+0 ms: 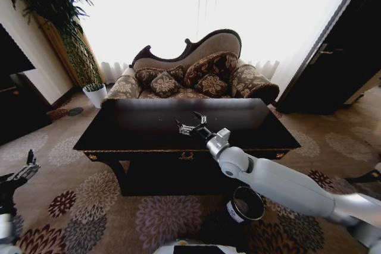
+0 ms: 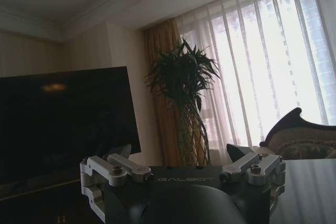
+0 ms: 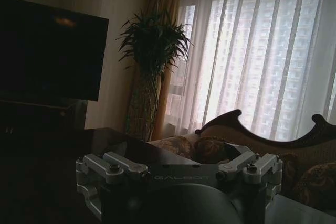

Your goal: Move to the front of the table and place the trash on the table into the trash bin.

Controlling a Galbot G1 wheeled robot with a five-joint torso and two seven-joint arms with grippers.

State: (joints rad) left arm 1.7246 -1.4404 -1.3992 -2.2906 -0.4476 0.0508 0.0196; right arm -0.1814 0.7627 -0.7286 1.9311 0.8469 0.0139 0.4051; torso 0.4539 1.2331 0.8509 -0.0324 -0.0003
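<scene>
The black trash bin (image 1: 247, 204) sits on the carpet below the right arm, whose hand (image 1: 191, 124), fingers spread and empty, hovers over the glossy counter (image 1: 137, 138); no trash is discernible there, risking a blind grasp

"GALBOT" on the left gripper (image 2: 181, 153) and right gripper (image 3: 178, 153) bodies.

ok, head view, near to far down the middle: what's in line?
Trash bin on the carpet → right gripper over the table, fingers open → sofa → curtained window.
</scene>
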